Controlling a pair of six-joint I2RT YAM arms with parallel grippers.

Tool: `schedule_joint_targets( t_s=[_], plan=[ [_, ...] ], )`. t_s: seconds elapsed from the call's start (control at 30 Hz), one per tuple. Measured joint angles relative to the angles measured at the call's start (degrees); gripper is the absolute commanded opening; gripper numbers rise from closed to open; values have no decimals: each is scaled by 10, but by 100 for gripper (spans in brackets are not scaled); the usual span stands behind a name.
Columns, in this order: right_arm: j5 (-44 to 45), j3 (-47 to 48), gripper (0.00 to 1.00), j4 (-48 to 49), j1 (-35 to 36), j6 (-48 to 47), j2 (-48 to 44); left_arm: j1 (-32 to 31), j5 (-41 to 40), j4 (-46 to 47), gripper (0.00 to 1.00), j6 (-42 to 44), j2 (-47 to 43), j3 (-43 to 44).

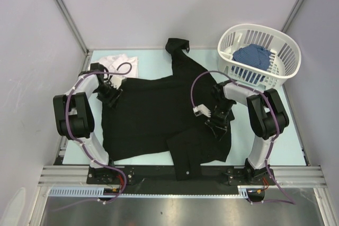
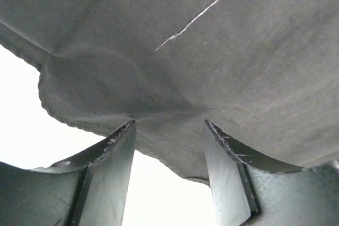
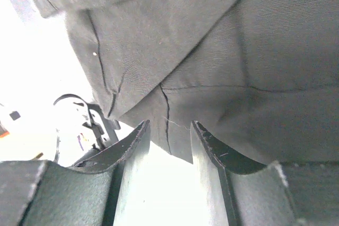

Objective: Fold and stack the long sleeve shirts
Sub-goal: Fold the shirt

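The black shirt (image 1: 159,112) lies spread across the table. One sleeve reaches toward the back (image 1: 177,46) and another part hangs over the front edge (image 1: 186,165). The white shirt (image 1: 121,63) lies folded at the back left. My left gripper (image 1: 111,97) is at the black shirt's left edge. In the left wrist view it (image 2: 169,124) is open, with the cloth's edge (image 2: 212,67) hanging between the jaws. My right gripper (image 1: 218,123) is over the shirt's right side. In the right wrist view it (image 3: 171,124) is open, with a corner of the cloth (image 3: 222,56) between the jaws.
A white slatted basket (image 1: 288,56) stands at the back right with a blue cloth (image 1: 253,55) inside. Pale walls close the table on three sides. A metal rail (image 1: 180,173) runs along the front edge.
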Motion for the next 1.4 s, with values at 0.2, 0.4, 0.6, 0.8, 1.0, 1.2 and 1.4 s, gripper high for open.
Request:
schedule_joint_targets(
  t_s=[0.2,0.4,0.6,0.8,1.0,1.2,1.4],
  plan=[
    [-34,44,40,-37,-14,-3,14,0,20,-6,61,-4,1,25],
    [-62,213,41,32,-62,96,30,0,70,-6,67,-12,-7,39],
    [-24,312,28,289,-80,254,64,0,136,17,73,-43,-29,72],
    [48,395,21,450,-74,345,190,-2,171,67,77,-85,-31,108],
    [118,429,21,477,-74,356,277,-2,169,107,81,-110,-41,110],
    [185,405,32,521,-83,342,283,-2,151,139,84,-113,-69,110],
    [211,404,62,565,-71,321,283,-2,103,189,99,-117,-85,110]
  ],
)
